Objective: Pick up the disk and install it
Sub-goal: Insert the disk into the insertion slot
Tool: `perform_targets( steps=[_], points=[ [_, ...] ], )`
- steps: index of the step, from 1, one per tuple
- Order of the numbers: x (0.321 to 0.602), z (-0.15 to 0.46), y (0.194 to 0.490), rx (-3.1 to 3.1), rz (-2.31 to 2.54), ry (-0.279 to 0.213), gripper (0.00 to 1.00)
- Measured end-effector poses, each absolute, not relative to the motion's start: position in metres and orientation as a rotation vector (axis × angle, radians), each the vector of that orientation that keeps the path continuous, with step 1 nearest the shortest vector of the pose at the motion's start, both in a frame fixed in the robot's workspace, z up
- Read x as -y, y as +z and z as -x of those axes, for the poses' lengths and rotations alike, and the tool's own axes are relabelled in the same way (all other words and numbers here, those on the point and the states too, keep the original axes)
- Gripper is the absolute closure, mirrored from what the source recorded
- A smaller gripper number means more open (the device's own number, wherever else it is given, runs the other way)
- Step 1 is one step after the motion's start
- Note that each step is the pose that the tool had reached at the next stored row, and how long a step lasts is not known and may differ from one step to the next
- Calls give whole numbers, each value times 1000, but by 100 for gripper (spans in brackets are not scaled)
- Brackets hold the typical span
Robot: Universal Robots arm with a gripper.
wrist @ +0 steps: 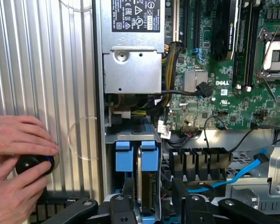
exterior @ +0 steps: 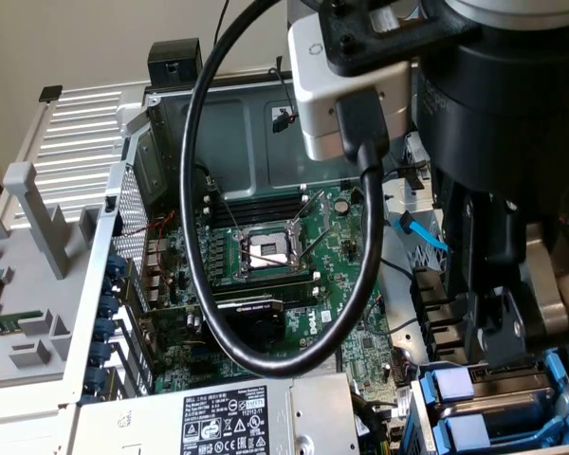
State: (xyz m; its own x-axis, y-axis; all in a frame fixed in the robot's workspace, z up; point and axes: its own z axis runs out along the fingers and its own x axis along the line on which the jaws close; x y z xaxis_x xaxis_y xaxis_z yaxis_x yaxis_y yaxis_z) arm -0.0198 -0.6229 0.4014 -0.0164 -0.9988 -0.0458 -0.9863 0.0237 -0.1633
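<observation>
The disk (wrist: pixel 146 184) stands on edge in the drive bay of the open computer case, its silver body framed by a bright blue carrier (wrist: pixel 148 156). My gripper (wrist: pixel 154 203) straddles it, open. One black finger (wrist: pixel 129 196) is close beside the disk and the other (wrist: pixel 182 198) stands off with a gap. In the exterior view the gripper (exterior: pixel 493 346) hangs just above the blue carrier fronts (exterior: pixel 460 391) at the case's lower corner on the exterior view's right.
A person's hands (wrist: pixel 16 168) hold a small black round object (wrist: pixel 32 164) on the ribbed side panel next to the case. A grey power supply (wrist: pixel 130 56) sits beside the bay. The motherboard (exterior: pixel 266 256), black and blue cables (wrist: pixel 233 175) and a thick black camera cable (exterior: pixel 204 284) crowd the case.
</observation>
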Motion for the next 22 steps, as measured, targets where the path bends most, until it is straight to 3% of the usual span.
perform_targets(
  steps=[22],
  points=[
    [623, 14, 401, -2136, 2094, -127, 55]
  ],
)
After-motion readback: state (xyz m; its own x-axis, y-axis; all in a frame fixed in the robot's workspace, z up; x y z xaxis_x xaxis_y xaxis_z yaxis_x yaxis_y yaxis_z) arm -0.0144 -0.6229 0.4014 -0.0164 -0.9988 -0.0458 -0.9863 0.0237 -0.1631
